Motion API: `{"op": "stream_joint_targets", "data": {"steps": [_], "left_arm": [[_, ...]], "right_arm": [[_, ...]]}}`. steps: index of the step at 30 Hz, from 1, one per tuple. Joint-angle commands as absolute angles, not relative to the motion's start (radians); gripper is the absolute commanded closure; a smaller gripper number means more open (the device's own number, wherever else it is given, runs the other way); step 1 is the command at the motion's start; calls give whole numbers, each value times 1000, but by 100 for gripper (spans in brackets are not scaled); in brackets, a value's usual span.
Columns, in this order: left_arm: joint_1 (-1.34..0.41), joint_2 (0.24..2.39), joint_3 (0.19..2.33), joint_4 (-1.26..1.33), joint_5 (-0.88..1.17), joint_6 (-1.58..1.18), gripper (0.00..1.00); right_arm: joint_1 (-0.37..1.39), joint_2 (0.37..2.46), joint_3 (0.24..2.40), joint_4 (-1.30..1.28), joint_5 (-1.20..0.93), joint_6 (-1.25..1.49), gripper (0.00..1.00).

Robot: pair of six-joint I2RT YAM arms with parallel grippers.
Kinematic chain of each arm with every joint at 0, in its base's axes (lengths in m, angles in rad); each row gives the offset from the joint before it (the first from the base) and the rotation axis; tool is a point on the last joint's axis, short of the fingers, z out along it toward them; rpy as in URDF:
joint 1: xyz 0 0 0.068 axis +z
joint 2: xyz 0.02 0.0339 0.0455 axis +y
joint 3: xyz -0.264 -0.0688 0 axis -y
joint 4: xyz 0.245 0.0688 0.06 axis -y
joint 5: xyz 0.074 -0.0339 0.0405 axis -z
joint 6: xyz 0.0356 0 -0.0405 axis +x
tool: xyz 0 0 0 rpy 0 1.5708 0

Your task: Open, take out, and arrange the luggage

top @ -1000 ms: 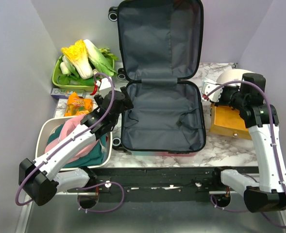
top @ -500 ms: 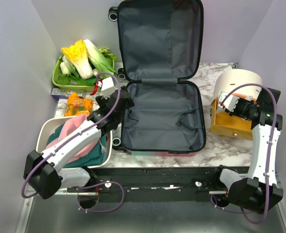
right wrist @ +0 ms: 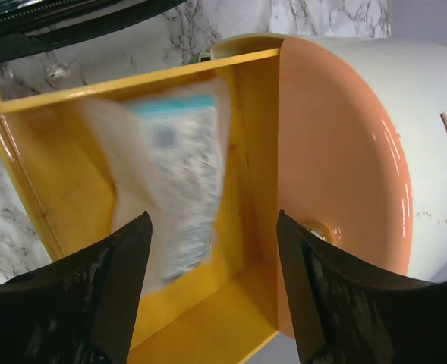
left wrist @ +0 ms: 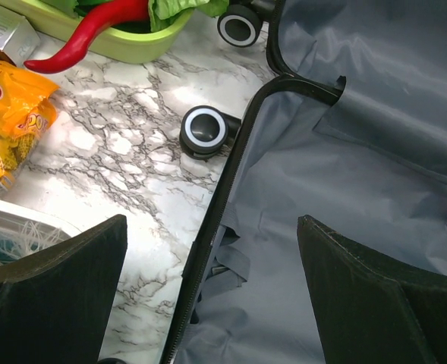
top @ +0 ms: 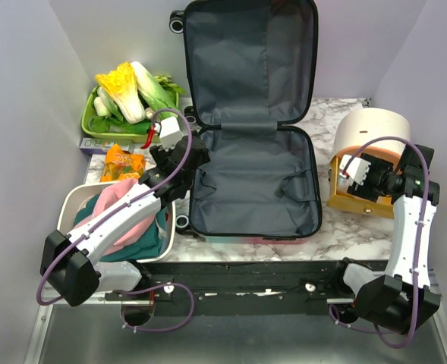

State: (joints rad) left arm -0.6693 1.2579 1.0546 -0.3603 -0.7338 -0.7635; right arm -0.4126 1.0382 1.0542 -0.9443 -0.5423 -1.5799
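The luggage (top: 253, 182) lies wide open in the middle of the marble table, its lid leaning on the back wall and its dark grey lining (left wrist: 344, 189) bare. My left gripper (top: 184, 158) hangs open over the suitcase's left rim (left wrist: 212, 224), one finger above the marble, the other above the lining, holding nothing. My right gripper (top: 360, 173) is open above a yellow box (top: 360, 199). In the right wrist view a blurred white and teal packet (right wrist: 177, 189) lies loose inside that box (right wrist: 208, 318), below and left of the right gripper (right wrist: 212, 220).
A cream cylindrical container (top: 371, 129) stands against the yellow box. A green tray of vegetables (top: 132, 114) and an orange snack bag (top: 123, 161) are at the left. A white basin (top: 65, 208) with clothes sits front left. A suitcase wheel (left wrist: 206, 130) rests on the marble.
My right gripper has swung from beside the cream container to above the yellow box and opened, letting go of the white packet. My left gripper has shifted slightly toward the back.
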Motion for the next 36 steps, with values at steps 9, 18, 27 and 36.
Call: {"op": "stream_joint_targets", "data": {"steps": [9,18,27,36], "left_arm": [[-667,1259,1083,-334,-758,-712,1],[-669,1238,1042,-196,-556,-652,1],[-721,1184,1042,-287,-451,-701,1],[-724,1083,1051,-428,-483,-726,1]], "right_arm": [[-422,985,1196,-1109,-726,-1551,12],[-251,1002,1449,-845,-971,-1070,0],[166,1334,1767,-306,-467,-318,4],[348,1126,1289,-214,186,125,5]]}}
